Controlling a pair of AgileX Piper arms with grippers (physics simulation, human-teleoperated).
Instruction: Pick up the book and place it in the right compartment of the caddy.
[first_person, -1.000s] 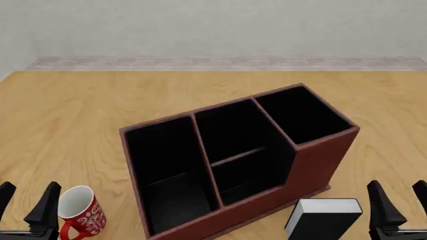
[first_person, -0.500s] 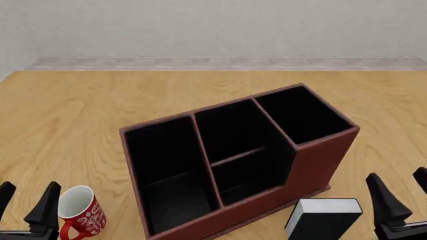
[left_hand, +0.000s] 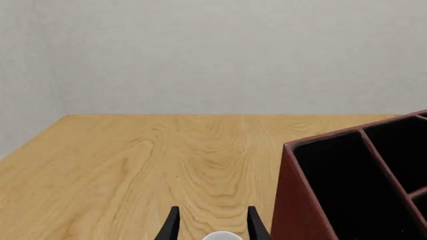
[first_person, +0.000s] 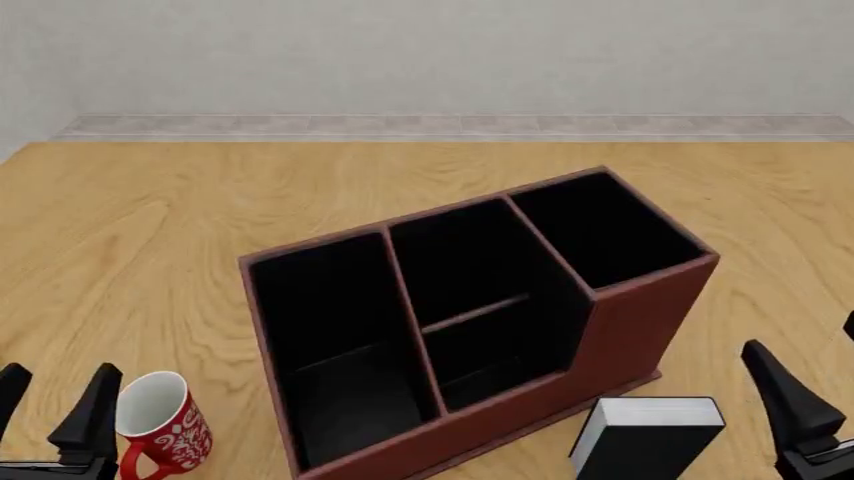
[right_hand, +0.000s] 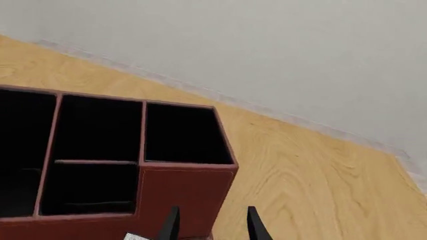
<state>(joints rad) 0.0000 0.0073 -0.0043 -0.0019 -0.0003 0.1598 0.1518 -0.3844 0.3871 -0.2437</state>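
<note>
No readable writing on book (first_person: 650, 436), caddy (first_person: 641, 320)

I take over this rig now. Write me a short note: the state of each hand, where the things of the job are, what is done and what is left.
Left hand: open, holds nothing, low at the near left beside the mug.
Right hand: open, holds nothing, near the right edge of the front view, right of the book.
The book stands on the table just in front of the caddy, apart from both hands.
The right compartment holds nothing.
Done: nothing yet; the book is not grasped.
Left: grasp the book, probably with the right hand, lift it over the tall wall, set it in the right compartment.
</note>
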